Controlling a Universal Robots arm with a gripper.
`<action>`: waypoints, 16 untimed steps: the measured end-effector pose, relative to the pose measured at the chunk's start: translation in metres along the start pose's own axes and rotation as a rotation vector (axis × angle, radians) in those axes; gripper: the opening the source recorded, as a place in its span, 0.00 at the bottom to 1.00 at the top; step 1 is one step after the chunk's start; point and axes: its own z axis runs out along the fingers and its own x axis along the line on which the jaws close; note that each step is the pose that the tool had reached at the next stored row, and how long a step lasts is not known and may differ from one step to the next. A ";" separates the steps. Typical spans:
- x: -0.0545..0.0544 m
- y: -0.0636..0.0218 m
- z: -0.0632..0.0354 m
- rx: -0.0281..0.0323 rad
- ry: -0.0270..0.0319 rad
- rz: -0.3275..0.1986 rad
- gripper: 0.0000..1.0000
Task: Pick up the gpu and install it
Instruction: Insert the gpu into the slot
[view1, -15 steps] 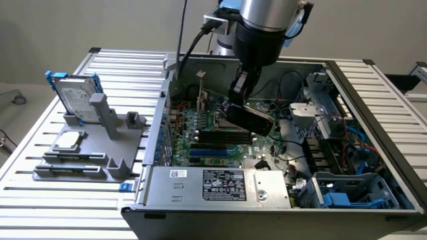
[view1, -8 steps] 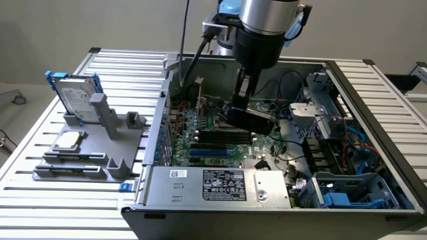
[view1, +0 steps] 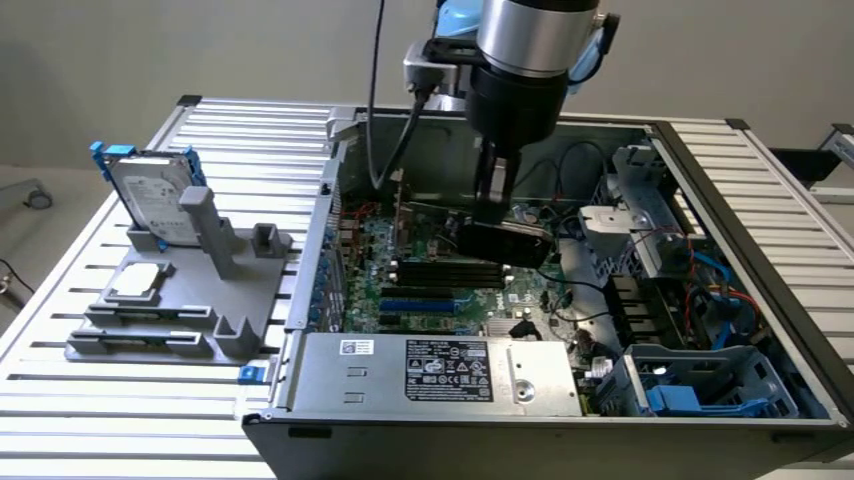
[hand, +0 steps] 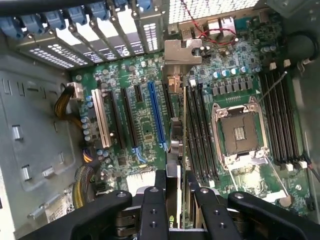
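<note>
Gripper (view1: 497, 215) reaches down into the open computer case (view1: 747, 250), jaws pinching the gpu (view1: 507, 240) by its two flat faces. The card hangs edge-down close over the motherboard (view1: 427, 275); whether it touches a slot, cannot tell. In the wrist view the gpu (hand: 176, 145) runs edge-on between the fingers (hand: 152, 210), parallel to and just beside the long blue slot (hand: 156, 115), its metal bracket (hand: 182, 52) toward the rear openings. This looks like a hold chosen to line the connector edge up with a slot. The case lies on its side, open face up, likely for reach from above. It rests on a slatted metal table (view1: 80, 400); well apart, a hard drive (view1: 154, 195) stands in a grey holder (view1: 200, 300). A plain pale wall (view1: 134, 50) is behind.
</note>
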 end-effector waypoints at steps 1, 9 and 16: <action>0.000 0.0000 0.0009 0.0018 0.0006 -0.018 0.27; 0.000 0.0025 0.0092 0.0209 0.0025 -0.122 0.27; 0.004 0.0271 0.0175 0.0422 0.0003 -0.125 0.27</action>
